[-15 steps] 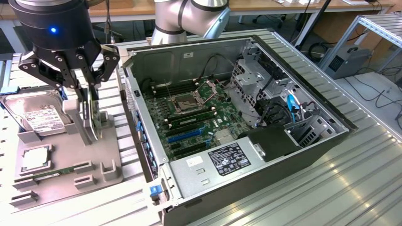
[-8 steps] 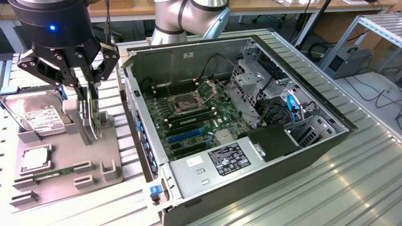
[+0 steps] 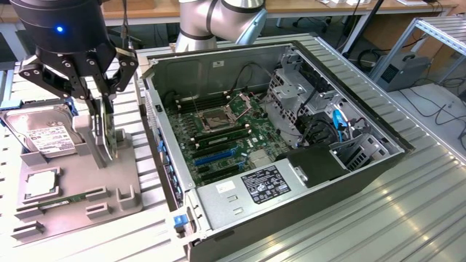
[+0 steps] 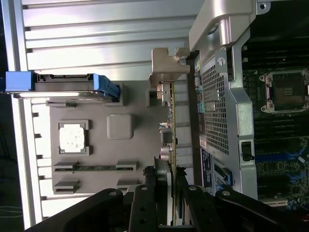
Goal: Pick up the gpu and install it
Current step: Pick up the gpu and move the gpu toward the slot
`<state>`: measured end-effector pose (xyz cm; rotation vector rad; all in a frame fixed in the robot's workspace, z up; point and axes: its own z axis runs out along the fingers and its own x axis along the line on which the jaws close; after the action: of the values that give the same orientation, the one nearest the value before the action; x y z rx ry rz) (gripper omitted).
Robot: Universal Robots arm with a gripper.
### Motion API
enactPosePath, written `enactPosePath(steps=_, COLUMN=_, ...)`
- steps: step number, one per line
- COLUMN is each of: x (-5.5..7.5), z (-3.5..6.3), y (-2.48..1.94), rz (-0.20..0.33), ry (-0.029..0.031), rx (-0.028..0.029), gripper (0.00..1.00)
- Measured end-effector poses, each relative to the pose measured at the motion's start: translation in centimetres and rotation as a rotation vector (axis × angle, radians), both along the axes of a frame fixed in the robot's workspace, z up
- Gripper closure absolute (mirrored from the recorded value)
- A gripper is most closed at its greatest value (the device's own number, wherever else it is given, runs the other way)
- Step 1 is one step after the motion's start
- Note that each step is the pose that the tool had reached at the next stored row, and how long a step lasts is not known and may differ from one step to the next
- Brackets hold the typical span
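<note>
**Now at the gpu on its tray**

Right now my gripper (image 3: pixel 99 102) hangs straight down over the grey fixture tray (image 3: pixel 80 188), which sits beside the open computer case (image 3: pixel 291 210) on the exterior view's left. The gpu (image 3: pixel 107 143) stands on edge in the tray, a thin dark card held upright in its slot. My fingers (image 3: pixel 95 125) straddle the card. One comes down at each flat face of the card, so the gpu runs up between them. From the wrist view I see the gpu (image 4: pixel 172 140) edge-on, a narrow strip with small parts along it, reaching away from my gripper (image 4: pixel 170 175) toward the far end of the tray. My fingertips sit close against both sides of the near end. I cannot tell whether either pad is touching the card. Its lower edge looks seated in the tray.

On the same tray, on the side away from the case, lie the hard drive (image 3: pixel 43 136), a square processor chip (image 3: pixel 40 183) and the green memory stick (image 3: pixel 62 201). Inside the case the motherboard (image 3: pixel 218 147) lies bare, well apart from the gpu.
</note>
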<state>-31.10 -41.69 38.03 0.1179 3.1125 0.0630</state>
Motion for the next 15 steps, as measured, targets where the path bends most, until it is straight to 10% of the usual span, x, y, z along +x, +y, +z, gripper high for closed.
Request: enactPosePath(steps=15, x=0.00, z=0.54, y=0.00, rz=0.000, ry=0.0000, rx=0.0001, gripper=0.73)
